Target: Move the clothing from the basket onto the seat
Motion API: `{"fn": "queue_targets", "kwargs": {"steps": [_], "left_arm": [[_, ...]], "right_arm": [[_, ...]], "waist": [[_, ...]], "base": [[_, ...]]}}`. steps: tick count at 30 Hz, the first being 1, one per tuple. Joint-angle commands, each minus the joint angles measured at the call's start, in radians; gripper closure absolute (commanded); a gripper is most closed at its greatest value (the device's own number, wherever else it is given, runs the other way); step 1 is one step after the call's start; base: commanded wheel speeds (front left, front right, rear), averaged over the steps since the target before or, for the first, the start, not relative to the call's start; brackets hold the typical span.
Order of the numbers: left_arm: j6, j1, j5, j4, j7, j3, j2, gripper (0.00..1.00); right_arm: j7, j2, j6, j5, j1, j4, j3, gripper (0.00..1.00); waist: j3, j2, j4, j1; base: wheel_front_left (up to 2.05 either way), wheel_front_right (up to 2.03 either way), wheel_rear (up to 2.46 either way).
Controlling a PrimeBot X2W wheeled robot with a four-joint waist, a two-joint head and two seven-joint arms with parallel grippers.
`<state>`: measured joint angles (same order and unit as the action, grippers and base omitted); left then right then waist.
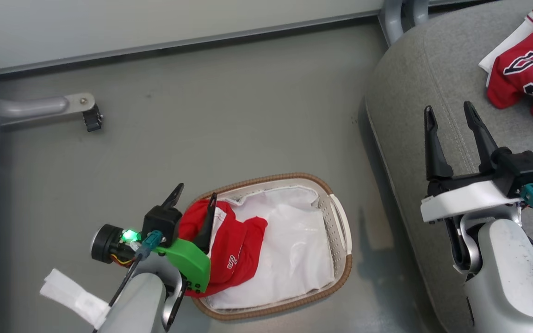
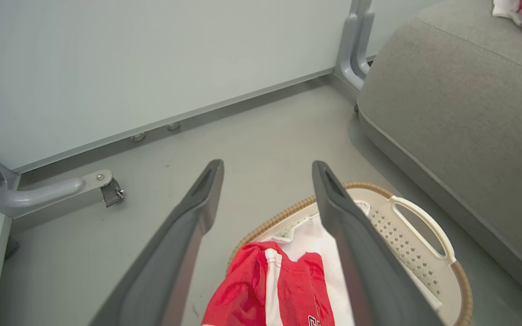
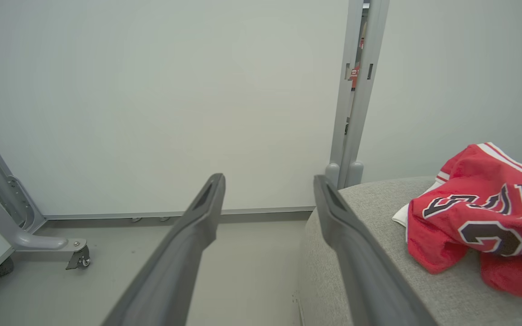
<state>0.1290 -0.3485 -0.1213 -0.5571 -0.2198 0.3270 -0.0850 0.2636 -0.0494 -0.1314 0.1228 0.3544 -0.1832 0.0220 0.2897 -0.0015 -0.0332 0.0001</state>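
One red jersey (image 1: 232, 252) lies bunched in the left half of the white basket (image 1: 340, 231) on the floor, over the white liner (image 1: 294, 240). My left gripper (image 1: 197, 192) hangs open above the basket's left rim, with the jersey (image 2: 270, 290) below and between its fingers and nothing held. A second red jersey (image 1: 528, 69) with black numerals rests on the grey seat (image 1: 414, 78) at the upper right. My right gripper (image 1: 449, 113) stands open over the seat's left edge, left of that jersey (image 3: 483, 217). The basket (image 2: 424, 253) also shows in the left wrist view, next to the seat (image 2: 460, 90).
A grey frame foot with a caster (image 1: 91, 118) stands on the floor at the far left. A wall panel (image 1: 155, 18) closes off the back, with a grey post (image 1: 400, 14) beside the seat's corner. Bare floor (image 1: 229, 115) lies between basket and wall.
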Motion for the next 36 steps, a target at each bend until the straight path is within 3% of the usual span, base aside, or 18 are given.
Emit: {"fn": "queue_targets", "kwargs": {"steps": [1,7,14,27,36], "left_arm": [[0.002,-0.035,0.008,-0.031,0.01,0.019,-0.006,0.0],[0.001,-0.127,0.058,-0.23,0.084,0.125,-0.018,0.0],[-0.013,-0.204,0.069,-0.415,0.156,0.146,-0.015,0.0],[-0.108,-0.313,0.054,-0.588,0.211,0.126,-0.047,0.0],[-0.117,-0.359,0.043,-0.644,0.235,0.135,-0.041,0.0]], "right_arm": [[0.002,-0.002,0.001,-0.003,0.02,0.009,0.003,0.0],[0.002,-0.002,0.001,0.017,0.065,0.035,-0.004,0.0],[0.002,-0.002,0.001,0.05,0.098,0.053,-0.026,0.0],[0.002,-0.002,0.001,0.086,0.14,0.072,-0.079,0.0],[0.002,-0.002,0.001,0.103,0.161,0.079,-0.112,0.0]], "waist": [[0.11,0.0015,-0.047,-0.0001],[0.2,0.0015,-0.091,-0.0001],[0.278,0.0015,-0.138,-0.0001],[0.376,0.0015,-0.192,-0.0001],[0.424,0.0015,-0.206,-0.0001]], "base": [[0.0,0.0,0.0],[0.0,0.0,0.0],[0.0,0.0,0.0],[0.0,0.0,0.0],[0.0,0.0,0.0]]}}
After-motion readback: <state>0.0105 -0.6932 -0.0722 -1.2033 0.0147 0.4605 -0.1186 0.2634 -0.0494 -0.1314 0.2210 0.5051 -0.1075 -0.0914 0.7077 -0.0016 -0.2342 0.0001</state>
